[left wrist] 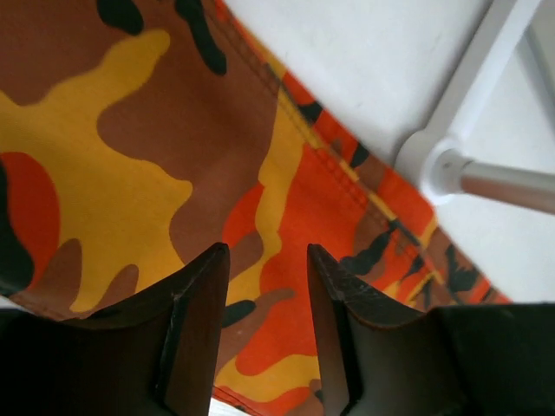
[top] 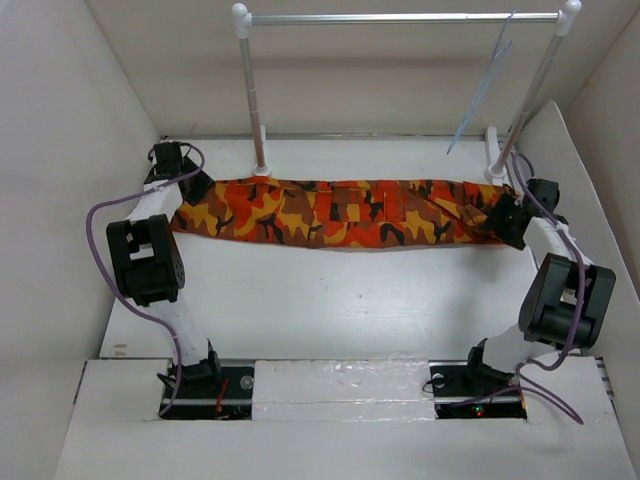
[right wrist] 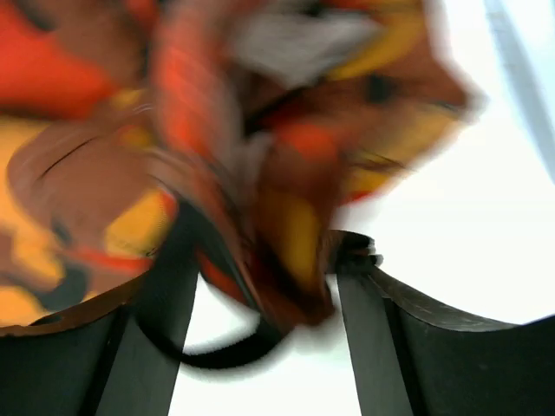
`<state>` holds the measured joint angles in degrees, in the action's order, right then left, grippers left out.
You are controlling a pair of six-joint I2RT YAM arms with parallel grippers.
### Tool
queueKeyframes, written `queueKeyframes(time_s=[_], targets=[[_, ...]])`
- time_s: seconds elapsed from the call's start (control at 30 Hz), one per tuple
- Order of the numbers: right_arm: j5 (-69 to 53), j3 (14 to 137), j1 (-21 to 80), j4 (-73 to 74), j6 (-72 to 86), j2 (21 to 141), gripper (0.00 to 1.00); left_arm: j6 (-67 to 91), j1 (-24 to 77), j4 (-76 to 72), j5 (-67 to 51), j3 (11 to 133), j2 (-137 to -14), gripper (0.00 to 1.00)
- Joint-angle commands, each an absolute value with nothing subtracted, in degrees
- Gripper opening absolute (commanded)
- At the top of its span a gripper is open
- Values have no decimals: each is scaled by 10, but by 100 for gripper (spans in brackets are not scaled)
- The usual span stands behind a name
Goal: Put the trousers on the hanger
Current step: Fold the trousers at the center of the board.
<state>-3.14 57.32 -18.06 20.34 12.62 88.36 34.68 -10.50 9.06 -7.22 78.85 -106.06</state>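
White table (top: 330,300) between plain white walls (top: 60,120), silver-posted, silver-barred rack (top: 400,18) at its far edge.

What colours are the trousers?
The trousers are camouflage print: orange, red, yellow, brown and black. It shows best in the top external view.

The camouflage trousers (top: 340,212), orange, red, yellow, brown and black, lie stretched in a long flat band along the far edge of the surface (top: 330,300), bunched up at my right. The thin pale blue hanger (top: 482,92) hangs tilted above the far right corner.
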Motion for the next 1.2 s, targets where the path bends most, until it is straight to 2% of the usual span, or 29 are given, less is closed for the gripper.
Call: queueKeyframes(time_s=[0.0, 0.1, 0.17, 0.27, 0.33, 0.37, 0.47, 0.57, 0.6, 0.63, 0.67, 0.7, 0.73, 0.8, 0.83, 0.97, 1.0, 1.17], targets=[[-38, 578, -247, 138, 112, 846, 70, 343, -107, 85, -98, 820, -1077, 37], [-58, 661, -268, 156, 109, 877, 70, 344, -107, 86, -84, 824, -1081, 35], [-53, 723, -239, 140, 101, 911, 65, 353, -107, 73, -82, 812, -1076, 35], [-16, 831, -225, 177, 91, 994, 38, 363, -107, 66, -87, 803, -1081, 32], [-16, 884, -225, 209, 91, 1035, 43, 363, -107, 68, -79, 801, -1079, 32], [-23, 925, -232, 216, 93, 1051, 56, 364, -107, 68, -73, 800, -1078, 32], [-25, 981, -232, 242, 91, 1074, 72, 364, -107, 82, -40, 816, -1076, 34], [-25, 978, -212, 264, 73, 1039, 75, 364, -107, 103, -18, 826, -1068, 39], [-19, 935, -204, 267, 69, 1017, 73, 364, -102, 108, -11, 822, -1062, 39], [-5, 894, -182, 263, 70, 952, 57, 362, -102, 105, -12, 814, -1041, 39], [33, 847, -172, 231, 78, 910, 46, 363, -102, 101, -14, 786, -1027, 39], [41, 741, -165, 203, 84, 870, 31, 364, -95, 80, -18, 767, -1011, 38], [33, 690, -165, 173, 90, 795, 13, 366, -95, 70, -20, 752, -982, 38], [-17, 618, -165, 108, 92, 755, 3, 370, -86, 42, -32, 707, -962, 36], [-19, 606, -173, 118, 92, 754, 0, 373, -80, 40, -34, 700, -958, 35], [-52, 667, -181, 208, 79, 861, 0, 383, -80, 41, -50, 701, -981, 30], [-56, 678, -187, 212, 80, 877, 0, 381, -80, 49, -52, 712, -989, 27], [-64, 750, -203, 209, 91, 973, 0, 381, -80, 64, -58, 732, -1012, 25]])
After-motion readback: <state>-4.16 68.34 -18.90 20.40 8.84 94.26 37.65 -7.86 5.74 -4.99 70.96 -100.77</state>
